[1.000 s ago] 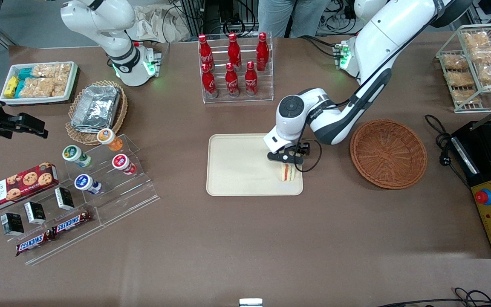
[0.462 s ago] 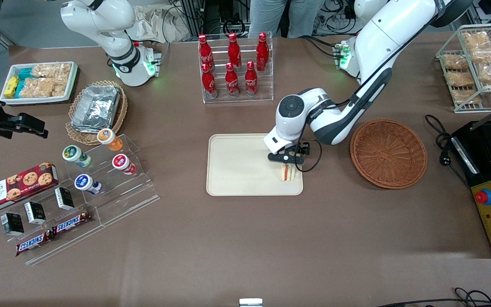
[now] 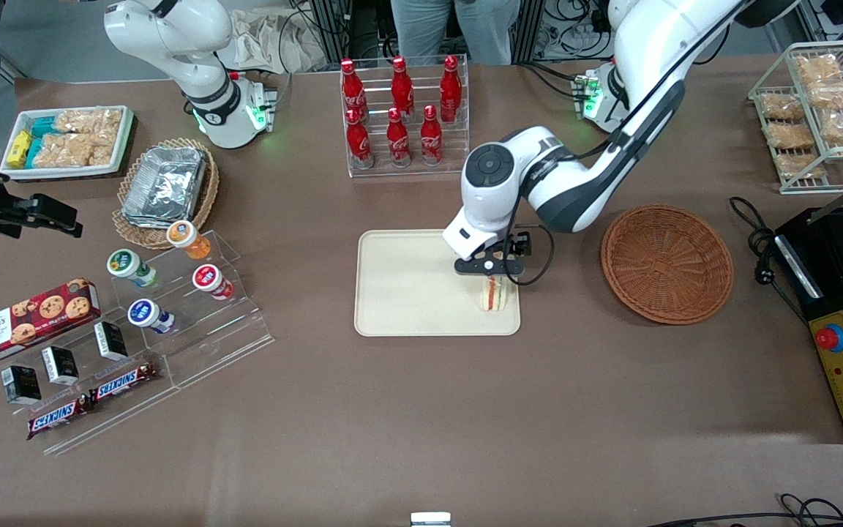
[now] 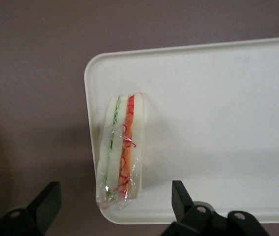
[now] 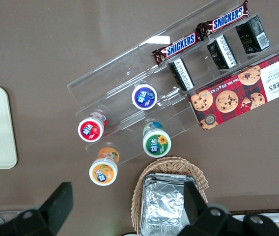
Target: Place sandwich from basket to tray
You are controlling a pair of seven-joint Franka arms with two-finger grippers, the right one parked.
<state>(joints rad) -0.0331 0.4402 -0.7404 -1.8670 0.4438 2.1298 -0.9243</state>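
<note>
Your bench (image 3: 421, 410) carries the tray (image 3: 407, 293) near its middle, and the basket (image 3: 667, 263) sits toward the working arm's end. The sandwich (image 3: 493, 294) stands on its edge midway along the tray's end nearest the basket, just as it did 1 second ago. Since then the pincer (image 3: 491, 267) has lifted clear; it now hangs directly above the sandwich, its 2 fingers (image 4: 181, 196) spread apart.

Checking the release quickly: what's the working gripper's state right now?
Gripper: open, holding nothing, just above the sandwich, which rests on the tray.
</note>
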